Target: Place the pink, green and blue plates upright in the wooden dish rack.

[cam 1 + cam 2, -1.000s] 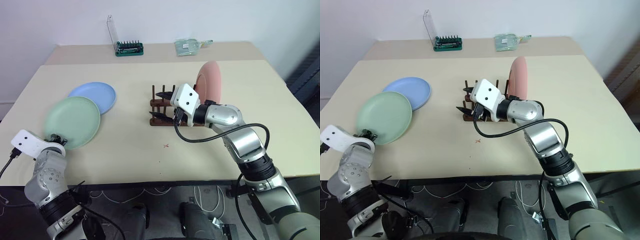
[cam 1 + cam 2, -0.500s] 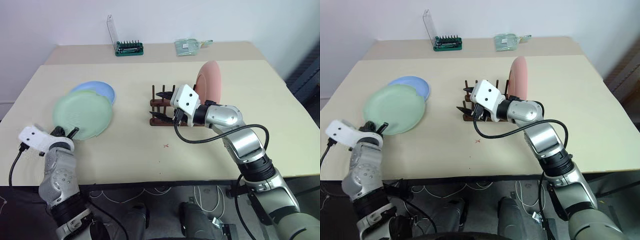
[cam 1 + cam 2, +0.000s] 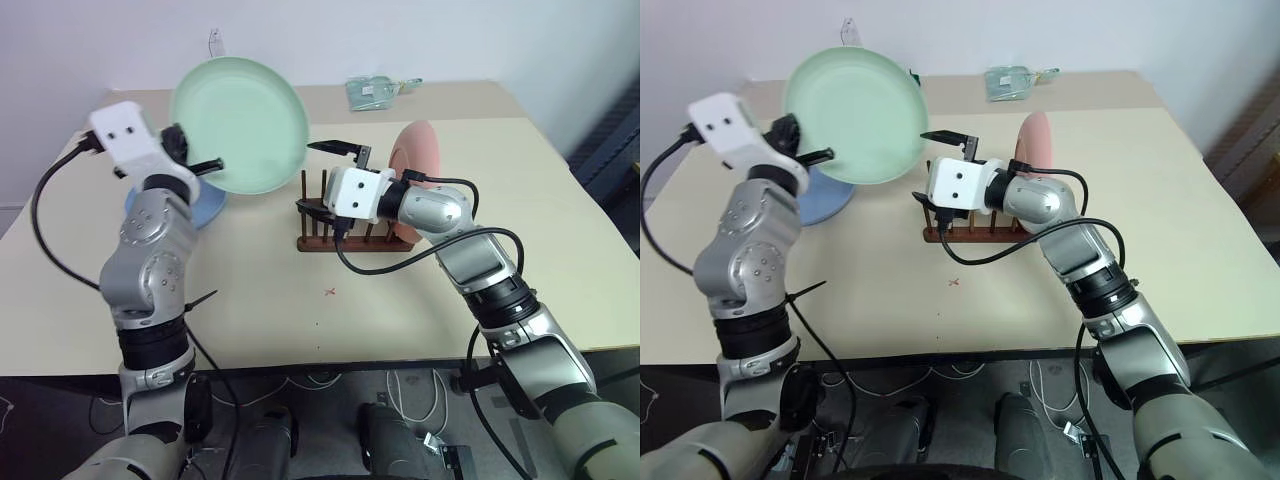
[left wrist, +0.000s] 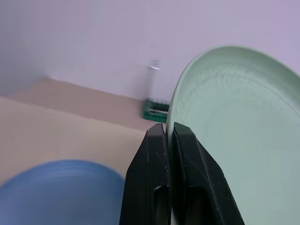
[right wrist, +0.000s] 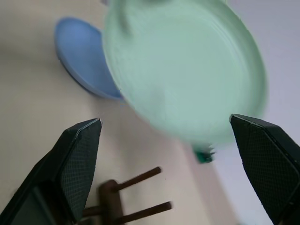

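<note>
Beige table before you: your left gripper (image 3: 195, 160) is clamped on the green plate's (image 3: 245, 125) rim, holding it aloft and tilted. Your right gripper (image 3: 325, 180) gapes just beside it, over the rack (image 3: 345, 240), where the pink plate (image 3: 418, 165) stands. Beyond, the blue plate (image 3: 825, 195) lies flat.

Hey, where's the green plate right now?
Green plate is in the air at table's left, pinched by the left gripper, above the blue plate, left of the rack.
</note>
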